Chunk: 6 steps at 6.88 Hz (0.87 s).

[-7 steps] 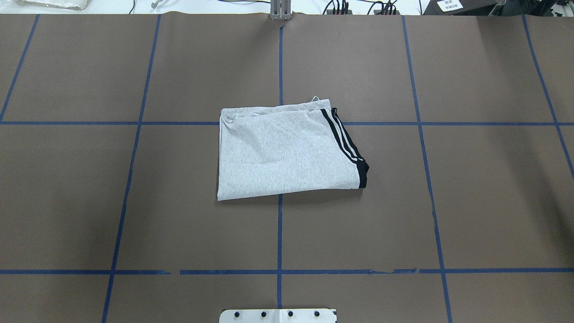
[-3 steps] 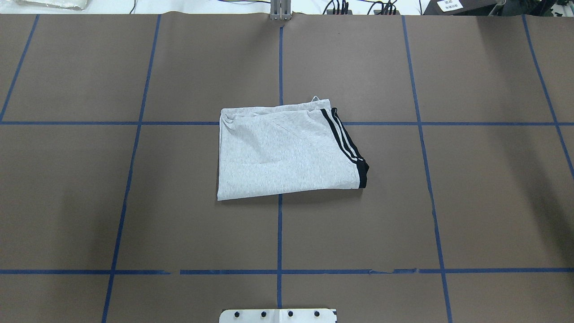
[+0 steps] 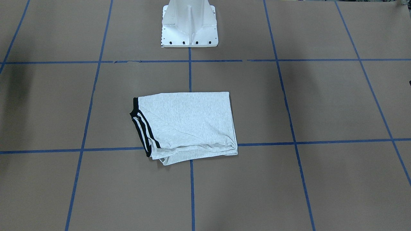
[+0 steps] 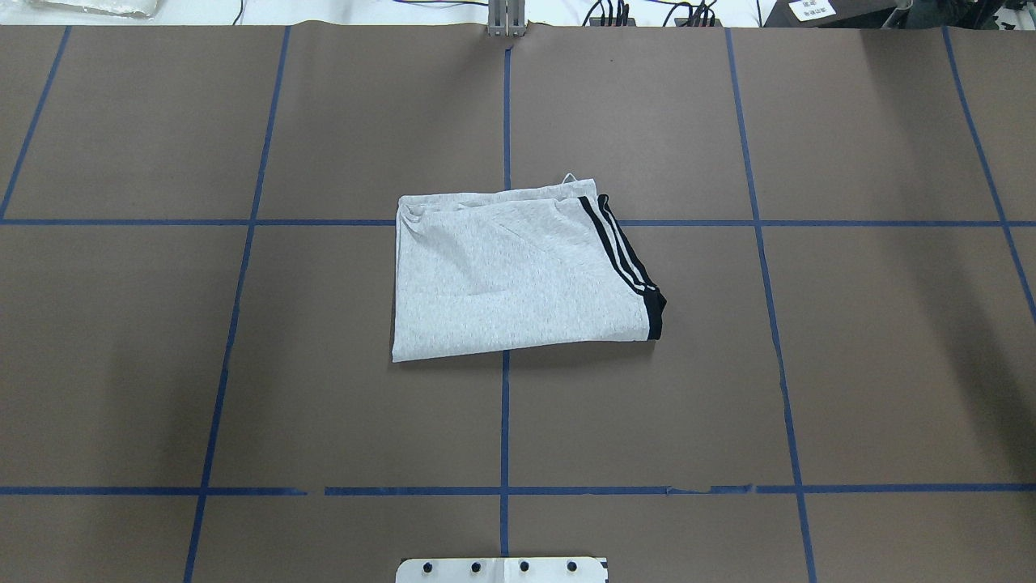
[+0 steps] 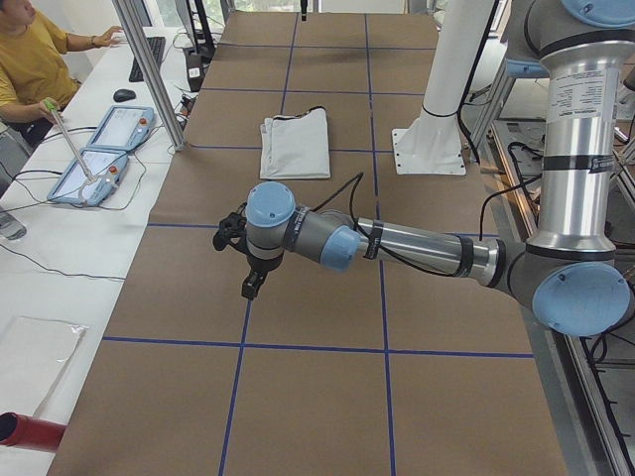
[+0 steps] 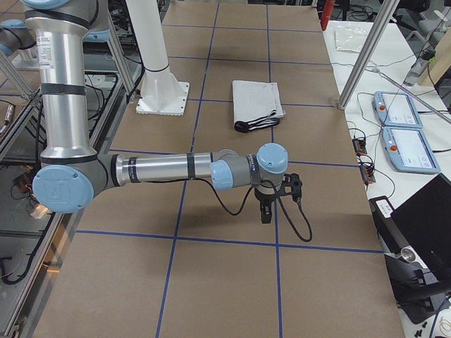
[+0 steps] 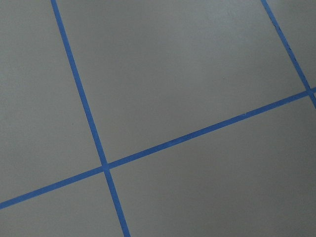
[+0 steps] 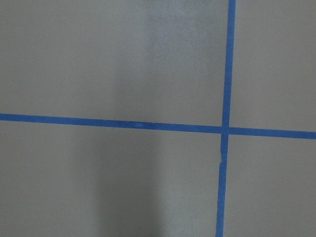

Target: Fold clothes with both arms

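Note:
The grey T-shirt [image 4: 518, 275] lies folded into a rough rectangle at the table's middle, its black-and-white stripes along its right edge. It also shows in the front view [image 3: 189, 122] and in both side views [image 5: 296, 144] [image 6: 257, 98]. The cartoon print is hidden. My left gripper [image 5: 250, 283] hangs over bare table far to the left of the shirt. My right gripper [image 6: 265, 213] hangs over bare table far to the right. Both show only in the side views, so I cannot tell whether they are open or shut. Both wrist views show only brown table and blue tape.
The white pedestal base [image 3: 189, 29] stands at the robot's side of the table. Blue tape lines [image 4: 505, 421] grid the brown table. An operator [image 5: 30, 59] sits by teach pendants [image 5: 104, 149] on the far side bench.

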Each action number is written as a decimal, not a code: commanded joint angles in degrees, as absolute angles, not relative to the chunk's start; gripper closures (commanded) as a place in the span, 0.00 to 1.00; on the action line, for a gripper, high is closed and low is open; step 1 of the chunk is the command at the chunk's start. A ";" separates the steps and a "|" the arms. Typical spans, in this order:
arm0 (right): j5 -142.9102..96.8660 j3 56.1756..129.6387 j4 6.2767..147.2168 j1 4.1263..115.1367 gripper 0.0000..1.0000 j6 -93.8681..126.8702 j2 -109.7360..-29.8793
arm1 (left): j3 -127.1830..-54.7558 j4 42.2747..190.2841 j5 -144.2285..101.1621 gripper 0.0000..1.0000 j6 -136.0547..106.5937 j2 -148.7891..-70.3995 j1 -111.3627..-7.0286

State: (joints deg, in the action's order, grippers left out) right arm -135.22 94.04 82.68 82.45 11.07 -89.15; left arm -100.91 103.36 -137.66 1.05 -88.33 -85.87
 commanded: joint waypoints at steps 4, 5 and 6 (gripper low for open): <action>-135.35 94.48 82.71 82.53 0.00 11.07 -89.38 | -100.90 103.36 -137.64 0.01 1.05 -88.33 -85.87; -135.35 94.48 82.71 82.44 0.00 11.07 -89.30 | -100.90 103.36 -137.64 0.00 1.05 -88.33 -85.87; -135.35 94.40 82.71 82.44 0.00 10.99 -89.30 | -100.81 103.36 -137.64 0.00 1.05 -88.33 -85.87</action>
